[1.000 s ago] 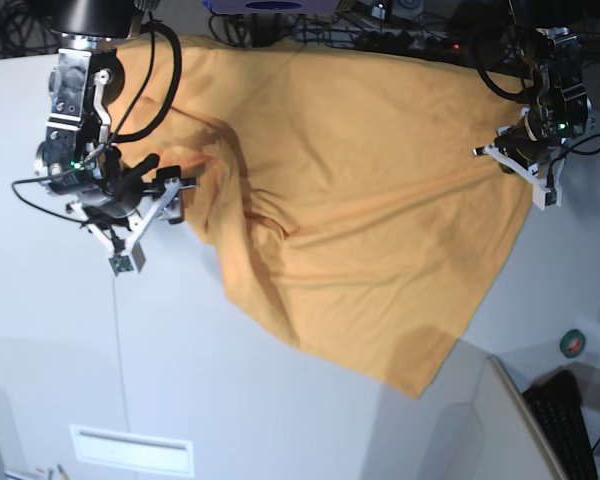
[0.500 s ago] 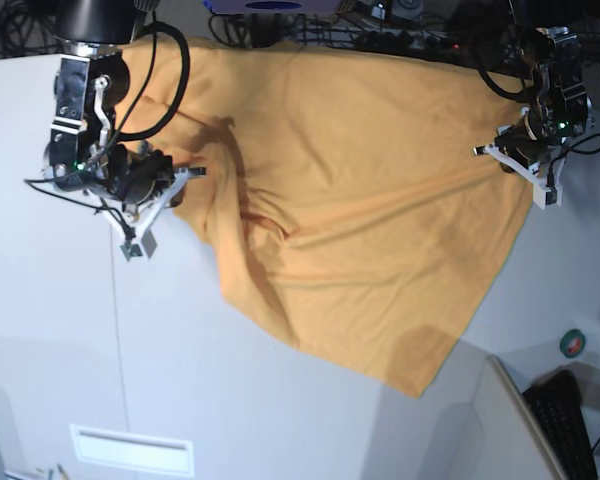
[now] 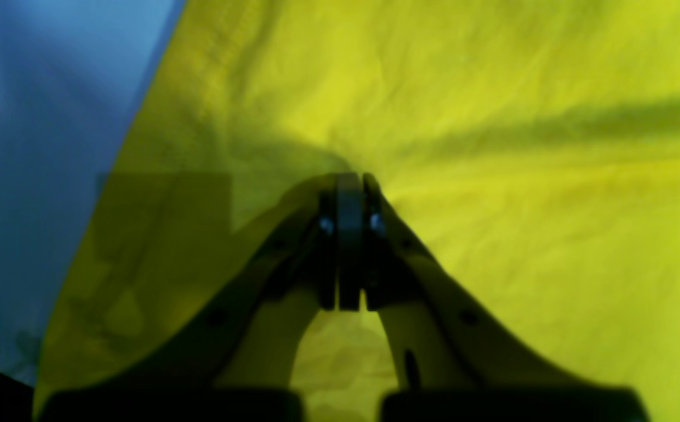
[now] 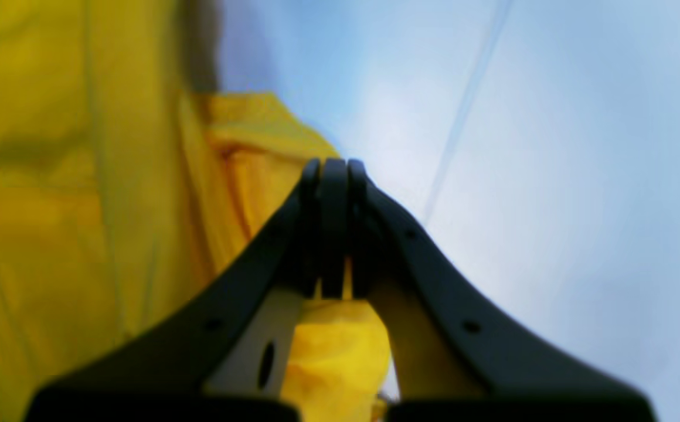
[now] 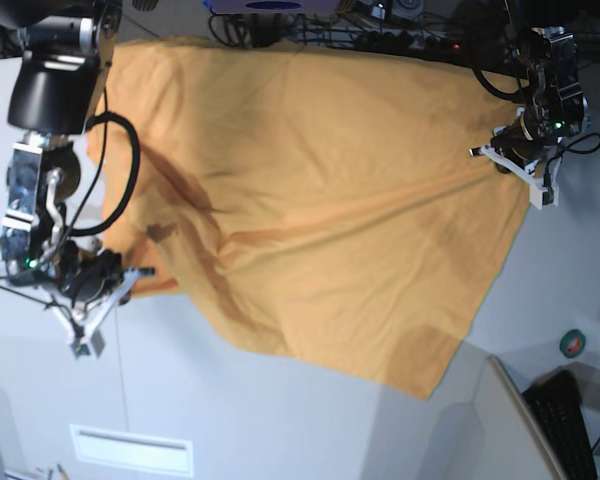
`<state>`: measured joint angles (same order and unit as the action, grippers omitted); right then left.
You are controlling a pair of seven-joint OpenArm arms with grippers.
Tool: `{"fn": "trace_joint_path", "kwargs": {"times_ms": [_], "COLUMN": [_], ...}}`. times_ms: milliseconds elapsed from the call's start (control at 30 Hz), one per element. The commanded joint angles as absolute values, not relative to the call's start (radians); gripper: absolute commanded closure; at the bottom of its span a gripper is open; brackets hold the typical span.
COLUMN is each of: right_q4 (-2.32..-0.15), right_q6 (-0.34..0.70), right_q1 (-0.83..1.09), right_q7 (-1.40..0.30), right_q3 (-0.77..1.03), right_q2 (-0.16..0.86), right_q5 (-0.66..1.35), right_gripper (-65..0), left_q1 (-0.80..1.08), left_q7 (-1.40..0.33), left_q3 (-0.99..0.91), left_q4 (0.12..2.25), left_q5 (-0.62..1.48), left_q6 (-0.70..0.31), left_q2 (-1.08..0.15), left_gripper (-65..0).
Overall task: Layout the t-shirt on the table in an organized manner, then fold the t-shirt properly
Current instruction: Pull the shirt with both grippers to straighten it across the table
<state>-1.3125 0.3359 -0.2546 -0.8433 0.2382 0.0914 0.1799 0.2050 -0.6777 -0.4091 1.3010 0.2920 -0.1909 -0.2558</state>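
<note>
White-grey table (image 5: 280,420) fills your base view, with the orange-yellow t-shirt (image 5: 320,210) spread across its upper half, back edge at the far side and a lower corner hanging toward the near right. Your right claw (image 5: 115,290) has pinched shut on the shirt's left edge; a second ago its jaws stood apart higher up beside the cloth, and since then the arm has carried that edge down and outward, so the deep fold that ran through the left of the shirt has shifted left but is still there. From the right wrist you see the jaws pressed together with yellow fabric bunched behind them and bare table beyond. Your left claw (image 5: 520,165) remains clamped on the right edge, unmoved, cloth radiating in taut wrinkles from its closed tips in the left wrist view.
</note>
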Motion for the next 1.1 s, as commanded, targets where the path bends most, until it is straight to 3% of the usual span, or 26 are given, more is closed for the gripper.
{"fn": "trace_joint_path", "kwargs": {"times_ms": [0,267,433,533,567,600,633,733,767,800,933,1067], "right_q4": [-1.287,-0.957,-0.888,-0.912,-0.944,-0.995,-1.058,-1.268,-1.325,-1.362,-1.385,-1.403], "right_q6": [0.309,0.134,0.084,0.071,0.071,0.073,0.077,0.137,0.157,0.166,0.220,0.300], "right_q1": [-0.312,-0.506,-0.535,-0.522,-0.498,-0.469,-0.438,-0.305,-0.266,-0.234,-0.116,0.015], "right_q7": [-0.779,-0.418,-0.363,-0.406,-0.423,-0.435,-0.444,-0.530,-0.588,-0.642,-0.857,-0.881], "right_q3": [0.240,0.240,0.239,0.239,0.239,0.239,0.239,0.232,0.232,0.232,0.229,0.177], "right_q2": [0.122,0.239,0.245,0.245,0.245,0.243,0.242,0.237,0.236,0.226,0.185,0.163], "right_q5": [0.188,0.188,0.188,0.188,0.188,0.188,0.188,0.189,0.189,0.189,0.189,0.189], "right_gripper": [0.0,0.0,-0.5,-34.7,-41.7,-41.6,-37.5,-13.7,-3.0,0.0,0.0,0.0], "left_q1": [0.200,0.199,0.173,0.165,0.165,0.163,0.163,0.165,0.163,0.154,0.079,0.042], "left_q7": [-0.668,-0.668,-0.668,-0.670,-0.677,-0.699,-0.723,-0.763,-0.765,-0.765,-0.768,-0.768], "left_q3": [-0.414,-0.414,-0.407,-0.409,-0.412,-0.414,-0.414,-0.414,-0.414,-0.414,-0.401,-0.400], "left_q4": [1.319,1.319,1.320,1.320,1.325,1.337,1.359,1.442,1.454,1.455,1.371,1.280], "left_q5": [0.297,0.297,0.297,0.297,0.297,0.297,0.297,0.298,0.297,0.289,0.286,0.286], "left_q6": [-0.194,-0.194,-0.194,-0.194,-0.194,-0.194,-0.194,-0.194,-0.194,-0.194,-0.194,-0.194], "left_q2": [-0.271,-0.271,-0.271,-0.271,-0.272,-0.274,-0.274,-0.274,-0.274,-0.274,-0.277,-0.280], "left_gripper": [0.0,0.0,0.0,0.0,0.0,0.0,0.0,0.0,0.0,0.0,0.0,0.0]}}
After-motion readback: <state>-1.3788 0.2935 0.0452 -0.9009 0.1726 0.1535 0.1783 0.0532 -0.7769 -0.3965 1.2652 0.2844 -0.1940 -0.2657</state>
